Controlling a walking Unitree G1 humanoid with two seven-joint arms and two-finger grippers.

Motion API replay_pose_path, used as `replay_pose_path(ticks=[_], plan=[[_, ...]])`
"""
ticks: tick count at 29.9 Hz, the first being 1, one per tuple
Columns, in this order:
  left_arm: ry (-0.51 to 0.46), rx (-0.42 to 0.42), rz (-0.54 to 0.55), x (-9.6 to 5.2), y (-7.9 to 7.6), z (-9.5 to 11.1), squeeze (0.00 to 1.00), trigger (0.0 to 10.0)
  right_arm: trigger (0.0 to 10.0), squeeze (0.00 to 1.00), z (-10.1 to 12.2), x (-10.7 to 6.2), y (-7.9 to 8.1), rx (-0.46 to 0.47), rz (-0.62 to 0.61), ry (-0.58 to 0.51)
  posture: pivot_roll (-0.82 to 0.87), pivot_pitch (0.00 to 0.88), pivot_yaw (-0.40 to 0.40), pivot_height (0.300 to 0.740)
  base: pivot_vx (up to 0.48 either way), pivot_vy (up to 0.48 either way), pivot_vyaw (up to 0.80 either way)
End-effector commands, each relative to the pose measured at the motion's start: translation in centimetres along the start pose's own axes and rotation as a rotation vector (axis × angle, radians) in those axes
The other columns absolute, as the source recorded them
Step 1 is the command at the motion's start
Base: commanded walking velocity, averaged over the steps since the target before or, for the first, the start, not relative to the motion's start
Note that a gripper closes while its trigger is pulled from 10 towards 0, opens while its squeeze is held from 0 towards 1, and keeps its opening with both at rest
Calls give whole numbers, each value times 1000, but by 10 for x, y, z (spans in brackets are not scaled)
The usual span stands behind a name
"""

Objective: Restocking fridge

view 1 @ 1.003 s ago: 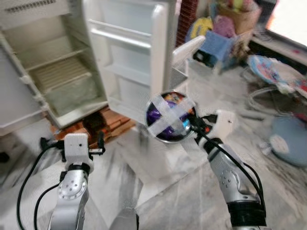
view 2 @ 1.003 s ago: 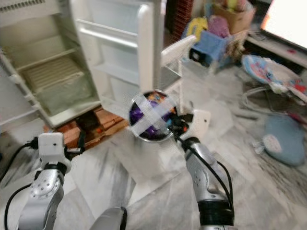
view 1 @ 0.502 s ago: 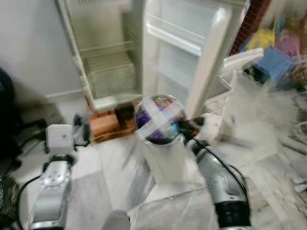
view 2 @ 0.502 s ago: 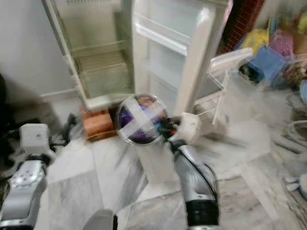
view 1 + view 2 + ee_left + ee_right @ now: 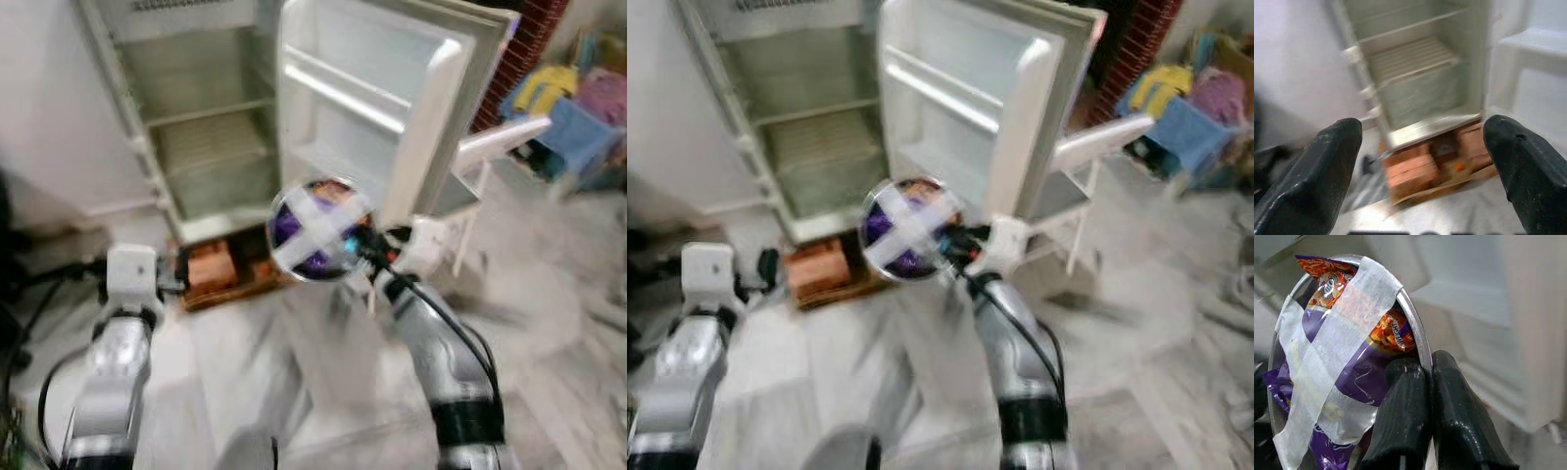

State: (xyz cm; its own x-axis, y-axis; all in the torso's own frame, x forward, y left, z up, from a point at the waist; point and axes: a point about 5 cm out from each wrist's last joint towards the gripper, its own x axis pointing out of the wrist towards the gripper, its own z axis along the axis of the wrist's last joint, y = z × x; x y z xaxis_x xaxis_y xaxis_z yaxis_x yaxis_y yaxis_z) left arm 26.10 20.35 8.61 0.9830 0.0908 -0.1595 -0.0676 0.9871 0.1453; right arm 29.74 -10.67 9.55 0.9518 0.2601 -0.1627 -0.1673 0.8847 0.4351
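Observation:
My right gripper [image 5: 364,245] is shut on the rim of a steel bowl [image 5: 318,232] held up in front of me. The bowl holds purple and orange snack packets [image 5: 1354,367] under a cross of white tape [image 5: 1337,347]. Its fingers [image 5: 1415,406] pinch the rim in the right wrist view. The white fridge [image 5: 196,127] stands open ahead with bare shelves; its door [image 5: 377,108] swings out to the right behind the bowl. My left gripper [image 5: 1420,161] is open and empty, low on the left and pointed at the fridge's lower shelf [image 5: 1410,61].
Orange bricks [image 5: 220,269] prop up the fridge base. A white chair [image 5: 480,162] stands right of the door. Toys and a blue box [image 5: 578,108] clutter the far right. Dark cables and objects [image 5: 20,284] lie at the left on the marble floor.
The view has swung and blurred as I move, and the fridge sits more centred and nearer. The bowl stays held in my right gripper; the left gripper stays open.

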Motion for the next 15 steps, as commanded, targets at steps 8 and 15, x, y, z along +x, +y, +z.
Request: replay_pose_path(ticks=[8,15], plan=[[12,-39,-39,-2,-14,0,0,10000,10000,0,7,8,0,-3,-3,-27,175,67,-24,740,414,114,0],[7,-48,-42,0,-15,1,0,10000,10000,0,6,10,0,-8,-2,-20,178,60,-28,740,219,389,0]])
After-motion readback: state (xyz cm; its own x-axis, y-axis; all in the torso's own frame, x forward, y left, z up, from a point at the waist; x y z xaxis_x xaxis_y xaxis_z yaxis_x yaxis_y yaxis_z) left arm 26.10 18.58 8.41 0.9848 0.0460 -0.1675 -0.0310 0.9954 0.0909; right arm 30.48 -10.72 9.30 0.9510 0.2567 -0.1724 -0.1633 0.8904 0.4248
